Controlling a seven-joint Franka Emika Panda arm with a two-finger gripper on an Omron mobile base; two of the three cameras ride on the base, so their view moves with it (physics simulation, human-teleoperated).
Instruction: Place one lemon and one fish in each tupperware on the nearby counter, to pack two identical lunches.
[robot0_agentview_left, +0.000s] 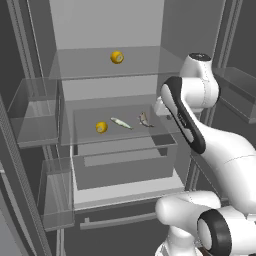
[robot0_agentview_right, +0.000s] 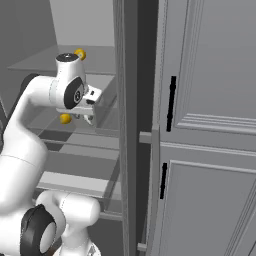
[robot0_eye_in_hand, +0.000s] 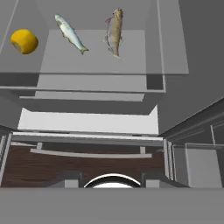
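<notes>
Inside an open fridge, a glass shelf (robot0_agentview_left: 165, 125) carries a lemon (robot0_agentview_left: 101, 127) (robot0_eye_in_hand: 24, 41), a slender silvery fish (robot0_agentview_left: 121, 123) (robot0_eye_in_hand: 70, 33) and a stubbier grey-brown fish (robot0_agentview_left: 145, 120) (robot0_eye_in_hand: 114, 31). A second lemon (robot0_agentview_left: 117, 57) (robot0_agentview_right: 80, 54) lies on the shelf above. My gripper (robot0_agentview_left: 161, 108) (robot0_agentview_right: 90, 106) hovers at the right end of the lower shelf, above and short of the brown fish. It is open, its fingertips (robot0_eye_in_hand: 70, 179) apart with nothing between them. The tupperware and the counter are out of view.
Under the shelf sits a grey drawer (robot0_agentview_left: 125, 165). Clear door bins (robot0_agentview_left: 35, 115) hang on the left. The fridge's side wall (robot0_agentview_right: 132, 125) and grey cabinet doors (robot0_agentview_right: 210, 125) with black handles stand close on the right. Dark wood floor (robot0_eye_in_hand: 43, 168) lies below.
</notes>
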